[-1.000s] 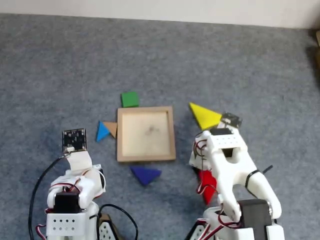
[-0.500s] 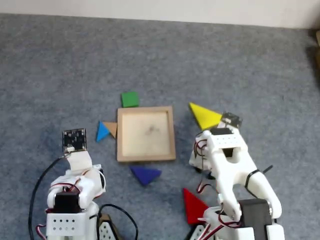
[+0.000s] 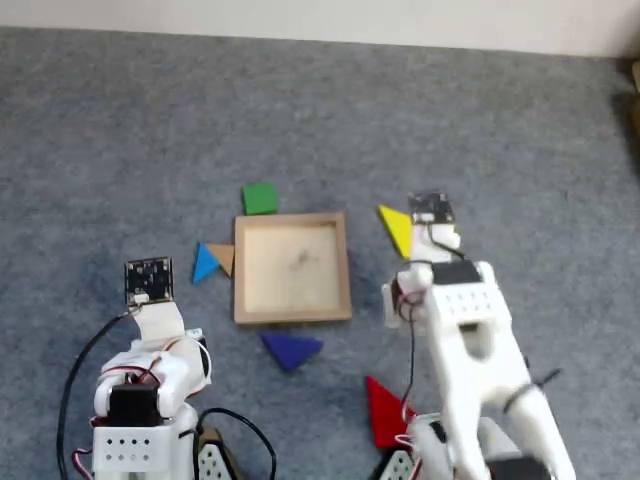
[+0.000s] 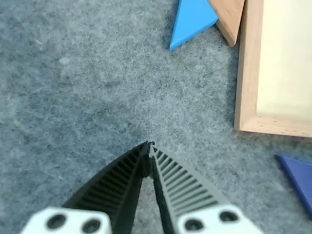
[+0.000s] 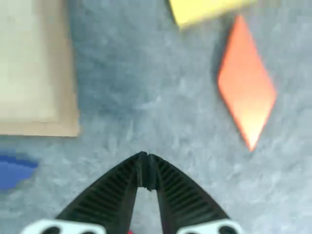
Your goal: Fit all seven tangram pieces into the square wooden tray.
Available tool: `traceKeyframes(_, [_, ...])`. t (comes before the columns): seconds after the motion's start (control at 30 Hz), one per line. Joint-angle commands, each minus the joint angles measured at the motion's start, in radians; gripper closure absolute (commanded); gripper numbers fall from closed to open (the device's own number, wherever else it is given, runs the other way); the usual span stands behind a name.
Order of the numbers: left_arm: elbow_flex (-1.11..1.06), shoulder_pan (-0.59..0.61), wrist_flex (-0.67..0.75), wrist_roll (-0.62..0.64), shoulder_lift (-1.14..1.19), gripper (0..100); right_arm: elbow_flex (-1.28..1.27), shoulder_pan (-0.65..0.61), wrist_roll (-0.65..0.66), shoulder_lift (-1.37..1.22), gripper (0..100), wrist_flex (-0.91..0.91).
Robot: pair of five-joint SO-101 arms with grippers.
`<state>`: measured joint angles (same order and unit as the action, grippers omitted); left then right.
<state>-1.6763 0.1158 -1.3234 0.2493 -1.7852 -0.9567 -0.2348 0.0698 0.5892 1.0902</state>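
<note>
The square wooden tray lies mid-carpet with a bare floor. Around it lie a green square, a light blue triangle touching a tan triangle, a dark blue piece, a yellow triangle and a red triangle. My left gripper is shut and empty over carpet, short of the tray's corner and the light blue triangle. Also shut and empty, my right gripper hovers between the tray and an orange parallelogram, with the yellow triangle beyond.
Grey carpet covers the whole work area, with open room beyond the tray and at the far left. The left arm sits at the front left. The right arm stretches out along the tray's right side. A pale wall strip borders the far edge.
The red triangle shifted from under the right arm to the carpet at the front. The right arm then stretched out toward the yellow triangle, covering part of it. The left arm stayed still.
</note>
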Motion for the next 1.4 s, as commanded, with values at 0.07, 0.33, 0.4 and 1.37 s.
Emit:
traceKeyframes(0.07, [-0.019, -0.018, -0.002, 0.002, -0.051, 100, -0.091, -0.117, 0.201, 0.288, 99.5, 0.147])
traceKeyframes(0.33, [-0.019, -0.018, -0.002, 0.002, -0.051, 100, -0.114, -0.177, 0.201, 0.295, 87.2, 0.234])
traceKeyframes(0.4, [-0.019, -0.018, -0.002, 0.002, -0.051, 100, -0.111, -0.179, 0.201, 0.252, 78.8, 0.237])
traceKeyframes(1.37, [-0.019, -0.018, -0.002, 0.002, -0.051, 100, -0.111, -0.306, 0.206, -0.259, 68.0, 0.067])
